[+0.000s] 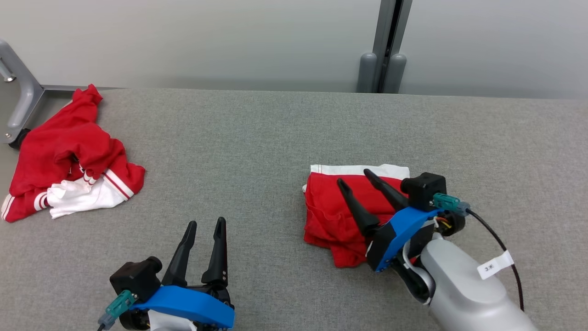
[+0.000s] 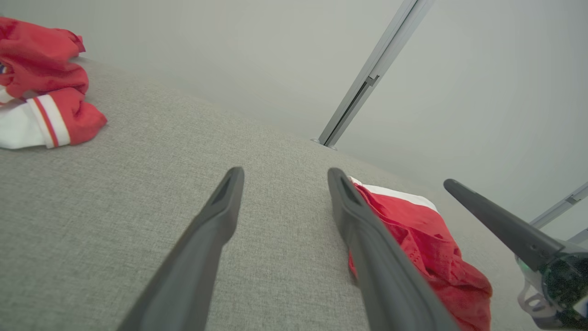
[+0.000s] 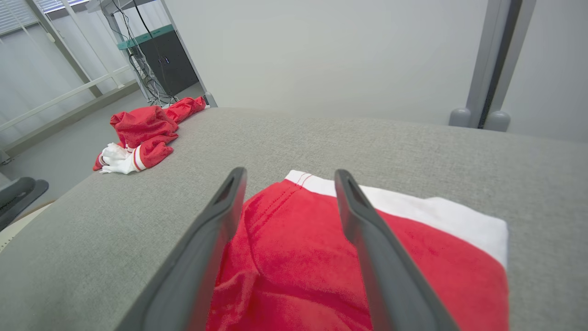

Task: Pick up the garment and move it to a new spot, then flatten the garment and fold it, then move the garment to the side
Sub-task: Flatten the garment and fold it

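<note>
A flat grey cloth-covered desk (image 1: pixel 257 138) stands against a plain pale grey wall (image 1: pixel 229 41), with a grey upright post (image 1: pixel 388 46) rising behind its far edge, right of the middle. A bent grey metal frame (image 1: pixel 23 96) on a dark caster stands just off the far left corner, and the right wrist view shows a dark cabinet (image 3: pixel 172 64) with hanging cables further off in the room on that side. At the far left corner of the desk lies a crumpled red and white garment (image 1: pixel 69 151) with striped cuffs, one end trailing toward the far edge. The folded red garment with a white band (image 1: pixel 330 216) lies right of the desk's middle, about halfway between the far and near edges, its white band turned toward the far edge. The right claw (image 1: pixel 354 177) reaches over this folded piece from the near right side, its two dark fingers spread wide with red cloth showing between them and nothing pinched; whether the fingers touch the cloth cannot be told. The left claw (image 1: pixel 206 224) sits by the near edge, left of the folded garment and well apart from it, fingers likewise spread and empty over bare grey cloth.
</note>
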`<state>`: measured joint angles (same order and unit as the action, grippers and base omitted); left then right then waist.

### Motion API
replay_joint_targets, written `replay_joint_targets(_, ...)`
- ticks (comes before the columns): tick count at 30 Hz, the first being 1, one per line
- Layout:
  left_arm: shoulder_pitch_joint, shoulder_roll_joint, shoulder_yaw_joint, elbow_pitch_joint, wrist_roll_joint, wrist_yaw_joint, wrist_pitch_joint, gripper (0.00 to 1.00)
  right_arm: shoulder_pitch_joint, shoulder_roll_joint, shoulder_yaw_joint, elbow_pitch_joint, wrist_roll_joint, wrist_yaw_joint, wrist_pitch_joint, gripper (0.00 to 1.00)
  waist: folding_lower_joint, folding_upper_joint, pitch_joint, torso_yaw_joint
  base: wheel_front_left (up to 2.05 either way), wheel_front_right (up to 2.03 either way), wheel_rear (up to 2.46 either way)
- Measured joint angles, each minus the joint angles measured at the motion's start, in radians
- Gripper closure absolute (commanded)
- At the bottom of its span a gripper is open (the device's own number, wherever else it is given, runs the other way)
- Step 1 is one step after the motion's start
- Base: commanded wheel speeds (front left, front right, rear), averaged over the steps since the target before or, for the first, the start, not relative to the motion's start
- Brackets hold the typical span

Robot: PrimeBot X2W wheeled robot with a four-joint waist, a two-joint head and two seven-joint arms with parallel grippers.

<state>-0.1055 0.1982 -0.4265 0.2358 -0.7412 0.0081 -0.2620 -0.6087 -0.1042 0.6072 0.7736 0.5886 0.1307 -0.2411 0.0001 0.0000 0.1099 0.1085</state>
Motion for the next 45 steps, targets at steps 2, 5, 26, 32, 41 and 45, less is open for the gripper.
replay_joint_targets(2, 0.001, -0.002, -0.003, 0.001, 0.002, 0.000, 0.000, 0.00, -0.004, -0.022, -0.021, 0.014, -0.047, 0.000, -0.007, 0.00, 0.0000, 0.0000, -0.001, 0.002, 0.00, 0.00, 0.00)
replay_joint_targets(5, 0.002, -0.003, -0.006, 0.004, 0.002, -0.001, 0.000, 0.00, -0.004, -0.040, -0.054, 0.033, -0.109, 0.000, -0.012, 0.00, 0.0000, 0.0000, -0.001, 0.006, 0.00, 0.00, 0.00)
replay_joint_targets(26, -0.006, -0.008, 0.005, 0.018, 0.002, -0.009, 0.000, 0.00, 0.012, 0.051, 0.181, 0.174, -0.285, 0.000, 0.013, 1.00, 0.0000, 0.0000, 0.036, 0.033, 0.00, 0.00, 0.00)
replay_joint_targets(32, -0.010, -0.015, 0.022, 0.033, 0.002, -0.015, 0.000, 0.00, 0.001, 0.053, 0.274, 0.173, -0.245, 0.000, 0.010, 1.00, 0.0000, 0.0000, 0.042, 0.032, 0.00, 0.00, 0.00)
replay_joint_targets(41, -0.011, -0.019, 0.040, 0.054, 0.028, -0.022, 0.000, 0.00, -0.020, 0.053, 0.192, 0.118, -0.252, 0.000, -0.019, 0.00, 0.0000, 0.0000, 0.030, -0.001, 0.00, 0.00, 0.00)
replay_joint_targets(45, -0.016, -0.017, 0.049, 0.064, 0.062, -0.018, 0.000, 0.00, 0.017, 0.050, 0.017, 0.010, -0.297, 0.000, -0.021, 0.00, 0.0000, 0.0000, 0.014, -0.019, 0.00, 0.00, 0.00)
